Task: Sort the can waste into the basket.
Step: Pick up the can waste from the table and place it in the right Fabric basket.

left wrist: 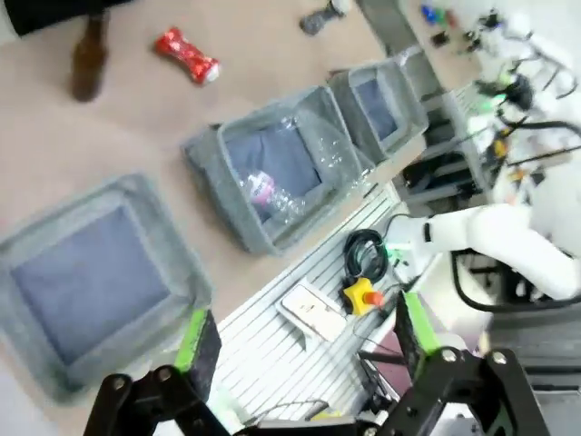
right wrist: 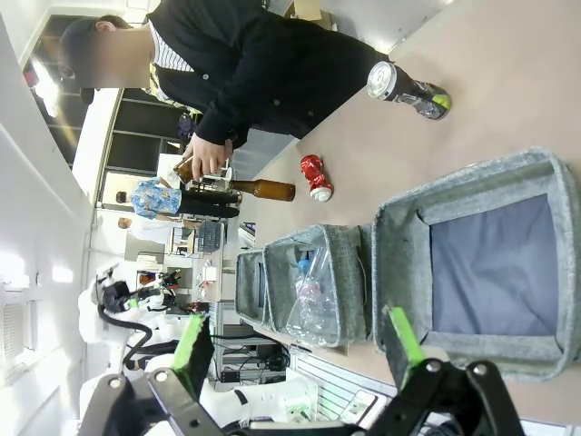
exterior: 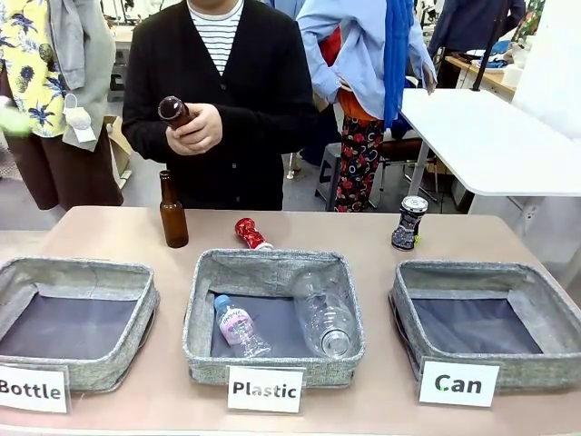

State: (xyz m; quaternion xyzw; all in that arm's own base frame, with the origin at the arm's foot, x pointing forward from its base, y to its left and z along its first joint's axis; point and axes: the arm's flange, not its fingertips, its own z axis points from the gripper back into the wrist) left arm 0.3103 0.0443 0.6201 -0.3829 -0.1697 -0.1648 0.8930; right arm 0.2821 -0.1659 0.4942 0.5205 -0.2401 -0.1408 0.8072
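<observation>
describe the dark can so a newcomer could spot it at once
Find the basket signed Can, at the table's right end in the front view. Behind its far left corner stands the dark can. Unlike the crushed red can lying farther left, it is upright, patterned, silver-rimmed.

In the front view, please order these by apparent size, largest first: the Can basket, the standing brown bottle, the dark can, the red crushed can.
1. Can basket
2. Standing brown bottle
3. Dark can
4. Red crushed can
</observation>
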